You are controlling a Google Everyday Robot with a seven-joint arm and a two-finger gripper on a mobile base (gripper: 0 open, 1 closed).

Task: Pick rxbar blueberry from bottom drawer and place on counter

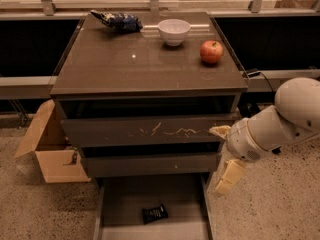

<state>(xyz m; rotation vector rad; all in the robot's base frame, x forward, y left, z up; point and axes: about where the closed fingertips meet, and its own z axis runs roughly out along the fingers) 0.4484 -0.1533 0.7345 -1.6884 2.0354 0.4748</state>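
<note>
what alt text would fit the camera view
A dark bar lies in the open bottom drawer of a three-drawer cabinet, and the robot's claw hangs just right of that drawer, apart from the bar. On the counter sit a bowl, an apple and a blue bag; a cardboard box stands left of the cabinet.

On the desk (135,69) a bag (117,20) lies at the back left, a bowl (174,31) just right of it at the back middle, and an apple (211,52) further right and nearer the front. Below, the bottom drawer (125,196) stands pulled out, with a snack bar (154,213) lying flat on its floor near the middle. The jaws hang just beside the drawer's right wall, on an arm (280,119) reaching in from the right. A cardboard box (50,149) sits on the floor to the left.
</note>
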